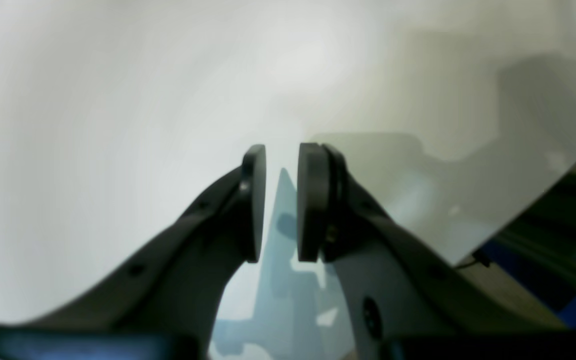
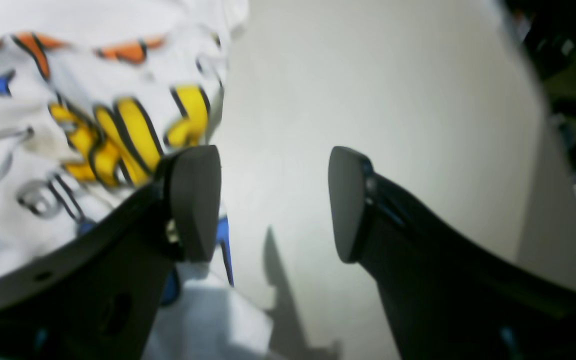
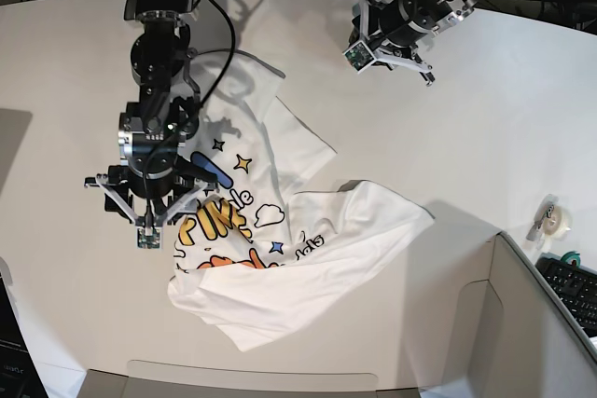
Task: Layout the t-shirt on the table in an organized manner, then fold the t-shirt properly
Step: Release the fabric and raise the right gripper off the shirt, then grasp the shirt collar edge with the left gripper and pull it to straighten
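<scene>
The t-shirt (image 3: 308,249) lies crumpled on the white table (image 3: 485,118), its printed front partly showing and its lower part folded over itself. My right gripper (image 3: 149,216) hangs over the shirt's left edge. In the right wrist view that gripper (image 2: 274,160) is open with nothing between its fingers; the yellow and orange print of the t-shirt (image 2: 43,100) lies under the left finger and bare table (image 2: 368,100) under the right one. My left gripper (image 3: 382,39) is at the far side, away from the shirt. Seen from its wrist, the left gripper (image 1: 281,155) stands narrowly open over bare table (image 1: 118,100), holding nothing.
A grey bin (image 3: 532,323) stands at the front right corner, with a tape roll (image 3: 557,216) and a keyboard (image 3: 574,277) beside it. The table's far edge runs close behind the left gripper. Cables hang along the far side.
</scene>
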Action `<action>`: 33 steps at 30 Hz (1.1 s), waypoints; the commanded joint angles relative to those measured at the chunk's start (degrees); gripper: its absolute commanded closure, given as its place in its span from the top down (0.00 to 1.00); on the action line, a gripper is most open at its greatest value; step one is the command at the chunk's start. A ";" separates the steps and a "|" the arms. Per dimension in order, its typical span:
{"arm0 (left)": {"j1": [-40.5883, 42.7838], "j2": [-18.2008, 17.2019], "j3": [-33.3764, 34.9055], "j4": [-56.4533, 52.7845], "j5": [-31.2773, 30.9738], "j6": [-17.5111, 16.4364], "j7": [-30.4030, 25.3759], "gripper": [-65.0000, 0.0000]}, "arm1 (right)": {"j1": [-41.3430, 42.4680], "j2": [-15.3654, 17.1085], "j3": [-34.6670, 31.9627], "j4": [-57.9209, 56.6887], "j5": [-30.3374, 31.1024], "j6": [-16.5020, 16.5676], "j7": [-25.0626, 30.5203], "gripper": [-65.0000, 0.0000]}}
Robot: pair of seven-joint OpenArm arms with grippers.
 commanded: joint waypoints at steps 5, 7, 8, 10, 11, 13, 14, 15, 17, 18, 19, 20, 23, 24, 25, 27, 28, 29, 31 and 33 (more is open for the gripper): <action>-2.40 -0.62 5.55 1.63 -0.21 0.26 -1.02 0.18 | -2.65 1.41 10.03 -1.21 9.67 7.34 1.25 0.53; -3.46 -0.62 8.01 1.63 -0.21 0.26 -1.11 0.18 | -2.82 2.29 11.09 -3.40 11.69 8.05 1.25 0.53; -4.51 -0.62 9.51 1.63 -0.21 0.26 -1.11 0.19 | -2.82 2.90 11.35 -4.99 12.57 8.22 1.25 0.53; -6.27 -0.44 12.76 1.63 -0.21 0.26 -1.11 0.20 | -2.82 3.52 11.44 -8.24 14.42 8.40 1.34 0.53; -7.32 -0.36 14.25 1.63 -0.21 0.26 -1.11 0.20 | -2.82 3.78 11.44 -9.82 15.82 8.40 1.43 0.53; -9.08 -0.09 16.45 1.63 -0.21 0.26 -0.93 0.20 | -2.82 4.31 11.44 -11.40 18.11 8.40 1.52 0.53; -10.31 0.70 17.42 1.63 -0.21 0.35 -0.40 0.20 | -2.82 4.40 11.44 -11.84 19.69 8.40 1.52 0.53; -11.54 1.93 18.03 1.55 -0.12 0.35 -0.05 0.20 | -3.09 4.92 11.44 -11.93 21.01 8.40 1.52 0.53; -13.21 3.51 18.30 1.55 -0.12 0.35 2.06 0.20 | -4.05 6.15 11.53 -11.93 23.12 8.40 1.52 0.53; -14.36 4.39 18.47 1.46 -0.12 0.35 3.55 0.20 | -4.40 6.51 11.53 -11.93 24.26 8.40 1.52 0.53; -15.59 5.36 19.09 1.37 -0.12 0.35 4.43 0.20 | -4.49 6.77 11.53 -11.93 24.88 8.40 1.52 0.53; -16.91 5.80 20.06 0.93 -0.12 0.35 4.78 0.20 | -4.58 6.77 11.53 -11.93 25.49 8.40 1.52 0.53; -18.49 5.89 21.64 0.67 -0.12 0.35 5.22 0.20 | -5.20 6.51 11.53 -12.02 26.81 8.31 1.43 0.53; -18.49 6.15 22.08 0.67 -0.03 0.35 5.22 0.20 | -5.20 6.42 11.53 -12.02 27.25 8.31 1.43 0.53; -18.40 6.24 22.69 0.67 -0.03 0.35 5.31 0.20 | -5.20 6.33 11.53 -12.02 27.60 8.31 1.43 0.53; -18.40 6.15 25.42 0.67 -0.03 0.52 5.49 0.20 | -5.20 6.15 11.35 -12.11 28.48 8.31 1.43 0.53; -18.40 5.89 26.74 0.67 -0.03 0.61 6.10 0.20 | -5.02 5.80 11.09 -12.64 28.75 8.31 1.43 0.53; -18.40 5.89 27.88 0.67 0.06 0.61 7.25 0.20 | -4.93 5.01 11.09 -13.60 29.10 8.31 1.52 0.53; -18.31 5.71 29.99 0.67 1.73 0.70 8.83 0.20 | -4.58 3.25 11.26 -15.98 29.45 8.31 1.60 0.53; -17.70 4.57 32.36 0.67 6.39 0.70 9.00 0.20 | -3.79 1.85 11.35 -18.35 29.54 8.40 1.60 0.53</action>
